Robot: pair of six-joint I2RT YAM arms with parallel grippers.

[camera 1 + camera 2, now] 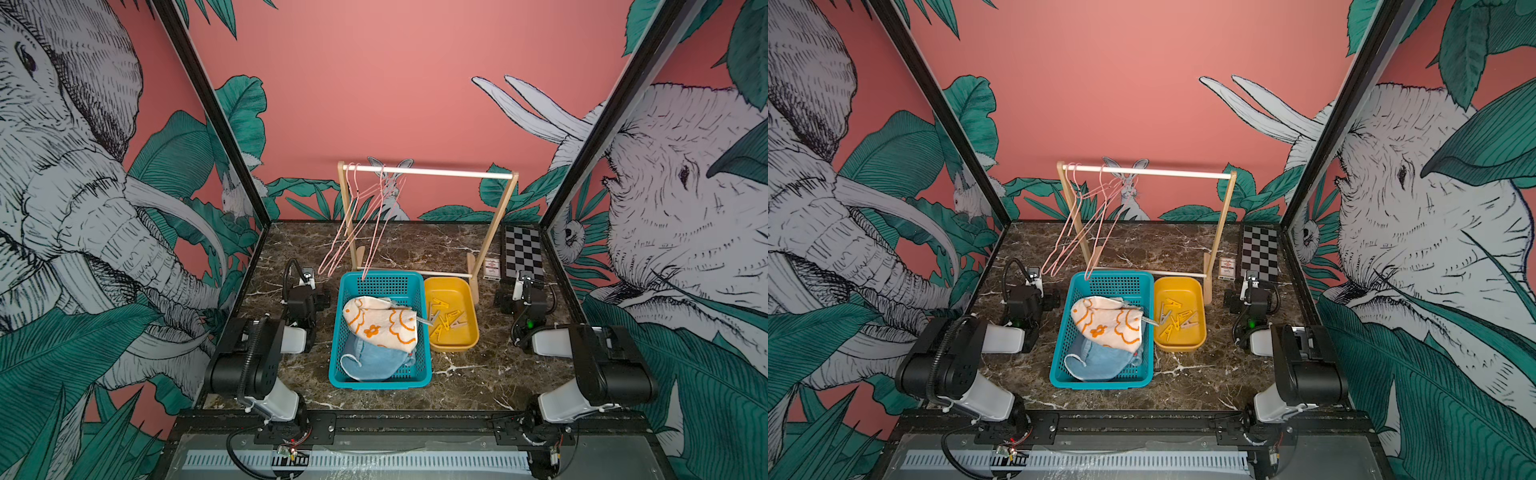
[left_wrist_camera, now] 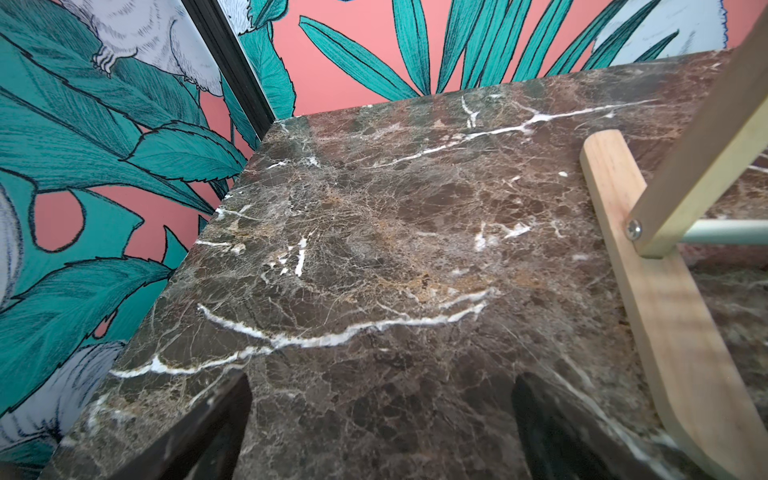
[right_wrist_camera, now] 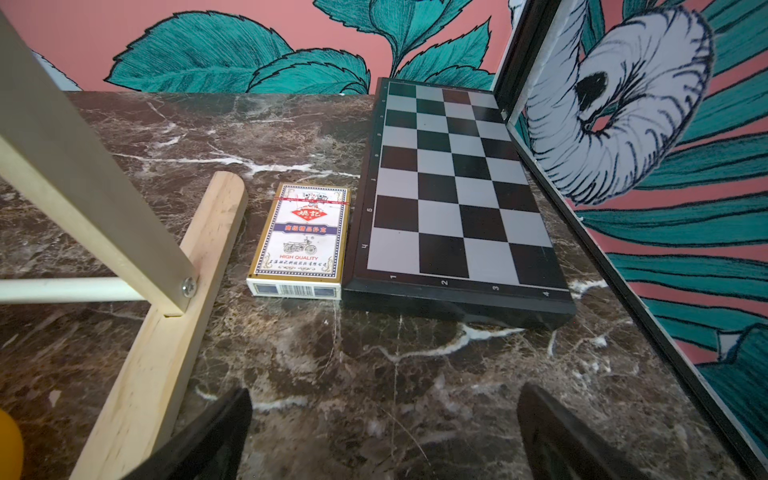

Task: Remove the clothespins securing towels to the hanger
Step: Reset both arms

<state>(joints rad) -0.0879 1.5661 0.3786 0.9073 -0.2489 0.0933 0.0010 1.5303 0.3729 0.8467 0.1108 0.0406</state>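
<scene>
The left jaws and right jaws both stand wide apart, empty, above the worktop (image 2: pixel 374 232). The clothespins (image 1: pixel 446 318) lie in the yellow tray (image 1: pixel 451 286), at three o'clock from the teal basket (image 1: pixel 337 340) holding the towels (image 1: pixel 380 324).

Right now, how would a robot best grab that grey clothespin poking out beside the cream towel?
Probably by the free end of the grey clothespin, which appears to jut over the rim of the teal basket toward the yellow tray. Come from above, on the tray side: its other end meets the cream towel.
</scene>
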